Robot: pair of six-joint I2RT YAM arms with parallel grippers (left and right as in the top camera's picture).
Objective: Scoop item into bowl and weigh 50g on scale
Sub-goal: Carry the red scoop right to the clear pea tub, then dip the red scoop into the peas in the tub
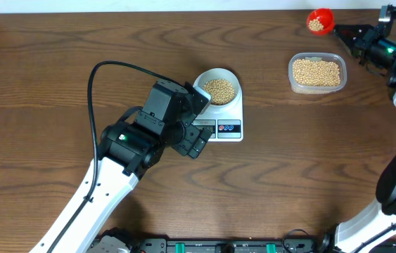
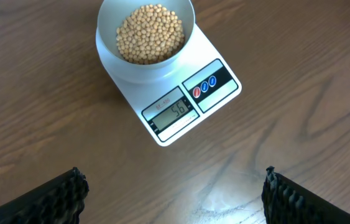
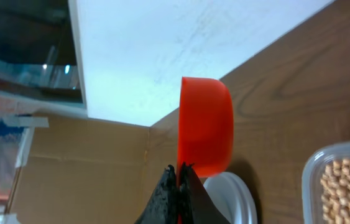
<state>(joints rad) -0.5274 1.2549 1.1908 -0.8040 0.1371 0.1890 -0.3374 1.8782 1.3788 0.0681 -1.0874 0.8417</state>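
Table (image 1: 43,84), near side: left gripper (image 2: 173,182) hovers over bare wood just short of the scale (image 2: 181,112), jaws spread wide, holding nothing. Scale sits mid-table, display end nearest; digits read about 56. Bowl (image 2: 105,37) sits on the scale's far half, pale with a white rim, well filled with round tan beans (image 2: 150,32). Wide open wood left of the scale, and a clear gap on its right. Farther right, clear tub (image 1: 290,83) holds more beans, well apart from the scale. Right gripper (image 3: 179,169) is clamped tight on the red scoop (image 3: 207,124) close to the table's far edge, with beans in the scoop.
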